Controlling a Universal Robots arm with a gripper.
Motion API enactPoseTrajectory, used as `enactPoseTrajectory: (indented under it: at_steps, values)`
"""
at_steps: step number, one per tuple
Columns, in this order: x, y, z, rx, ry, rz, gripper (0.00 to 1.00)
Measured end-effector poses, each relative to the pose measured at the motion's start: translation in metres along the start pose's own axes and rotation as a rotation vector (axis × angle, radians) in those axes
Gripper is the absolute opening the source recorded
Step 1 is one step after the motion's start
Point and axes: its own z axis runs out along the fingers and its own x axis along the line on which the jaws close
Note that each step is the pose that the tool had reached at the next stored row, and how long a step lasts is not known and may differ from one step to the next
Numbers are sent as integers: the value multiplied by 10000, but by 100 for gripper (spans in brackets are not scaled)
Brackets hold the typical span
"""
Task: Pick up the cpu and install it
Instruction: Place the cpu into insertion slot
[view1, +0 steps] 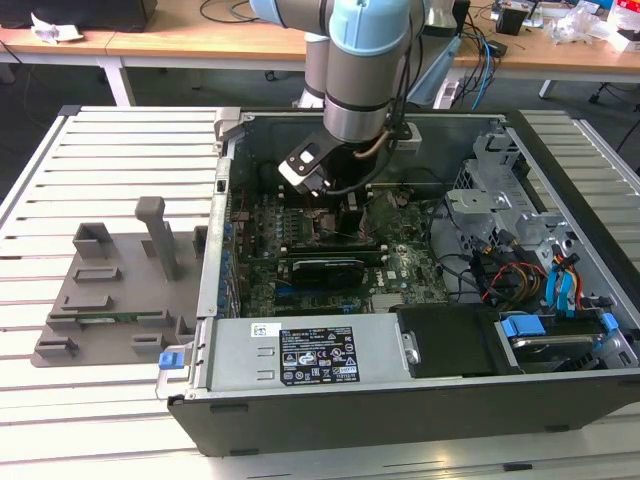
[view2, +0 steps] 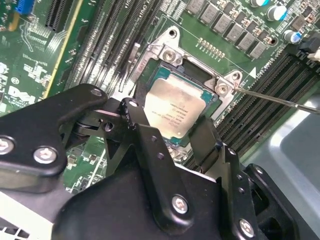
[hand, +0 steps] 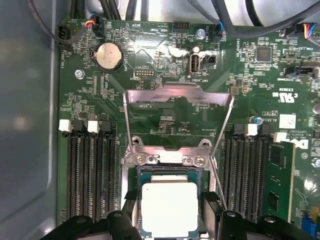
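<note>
Arm: the robot arm (view1: 365, 70) reaches down from the top centre of the exterior view into the open computer case (view1: 400, 425).
Cpu: the cpu (hand: 169, 207) (view2: 175, 107) lies flat, silver top up, in the socket (view2: 172, 55) on the motherboard (view1: 400, 270).
Gripper: the gripper (hand: 170, 206) (view2: 170, 117) is low over the socket. Its jaws are narrowed to chip width, with a finger (hand: 131, 205) against each of two opposite cpu edges.
Load plate: the metal load plate (hand: 177, 95) stands swung open beside the socket.
Memory slots: the black memory slots (hand: 87, 170) flank the socket.
Fixture: a grey fixture (view1: 110, 300) sits on the slatted table (view1: 110, 150), on the exterior view's left.
</note>
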Motion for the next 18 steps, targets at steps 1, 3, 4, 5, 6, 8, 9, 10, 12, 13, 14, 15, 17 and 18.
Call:
enactPoseTrajectory:
  at_steps: [1,3,4,5,6,8,9,10,12,13,14,15,17,18]
  values:
    - [0,0,1,-1,10,2,62]
    - [0,0,0,0,9,0,62]
    - [0,0,0,0,9,0,62]
    - [0,0,0,0,9,0,62]
    - [0,0,0,0,9,0,62]
    - [0,0,0,0,9,0,53]
    - [0,0,0,0,9,0,53]
    - [0,0,0,0,10,0,53]
    - [0,0,0,0,10,0,53]
    - [0,0,-11,-7,1,1,53]
    - [0,0,-64,-11,-4,3,53]
    - [0,-1,-65,-13,-2,27,53]
    - [0,-1,-65,-12,-1,120,53]
    - [-1,-1,-63,-10,-2,186,53]
